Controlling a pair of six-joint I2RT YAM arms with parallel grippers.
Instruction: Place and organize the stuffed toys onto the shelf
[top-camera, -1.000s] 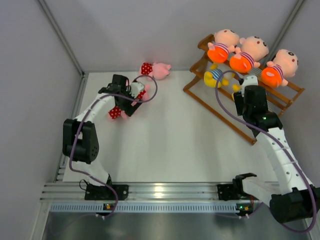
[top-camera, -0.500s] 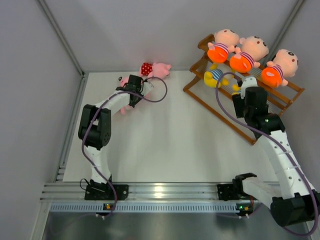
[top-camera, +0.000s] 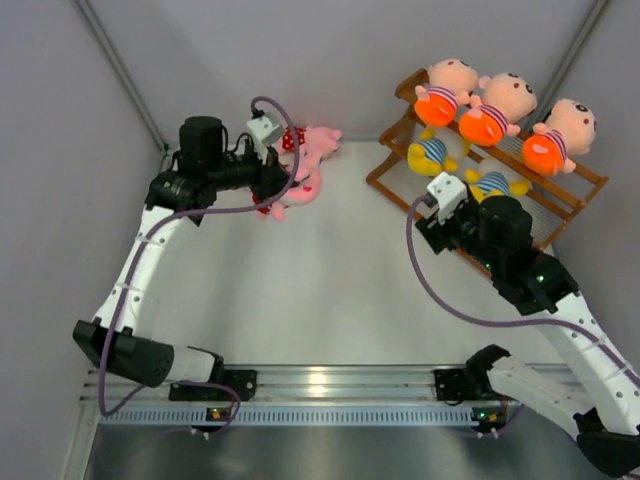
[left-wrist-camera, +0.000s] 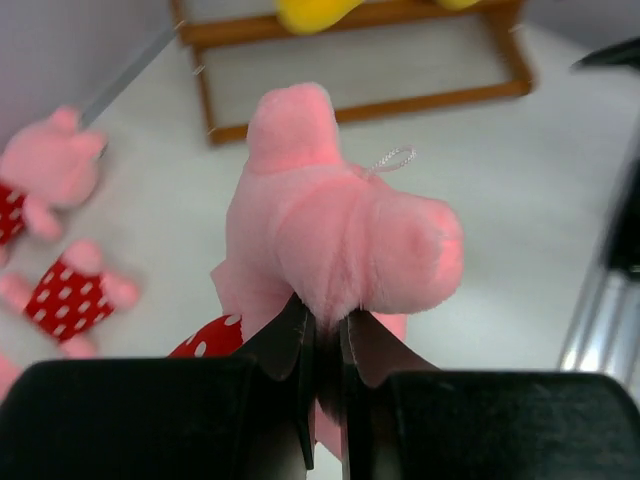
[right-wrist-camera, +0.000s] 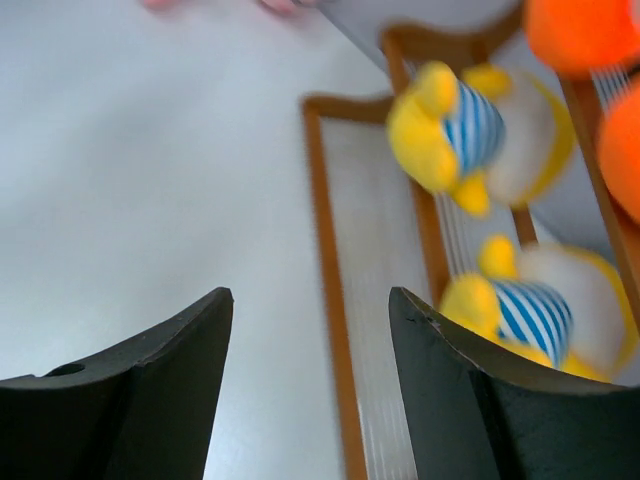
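Tabletop of plain white (top-camera: 330, 300) carried everything. The brown wooden slanted shelf (top-camera: 385, 155) stood at its far right corner, well apart from the left arm's work.

Three peach-headed plush dolls in striped shirts and orange shorts (top-camera: 497, 105) sat in a row along the shelf's top tier, touching or nearly so. On the tier below lay two yellow plush dolls with blue-and-white stripes (top-camera: 430, 152), one toward the left end and the other further right.

The right gripper (right-wrist-camera: 310, 295) hung over the table just in front of the shelf's lower rails. Its jaws stood wide apart with nothing between them, and the two yellow dolls lay just beyond its right finger.

Near the back wall on the left side, the left gripper (left-wrist-camera: 325, 320) was pinched nearly closed on a pink plush doll in red polka-dot clothes (left-wrist-camera: 340, 230). It gripped a fold of fabric at the underside of the head, so the head bulged out past the fingertips and the dotted body hung beside the left finger.

Two more pink polka-dot dolls lay on the table to the left of that grip: one further off (left-wrist-camera: 45, 165) and one nearer (left-wrist-camera: 75, 300), neither touching the fingers.
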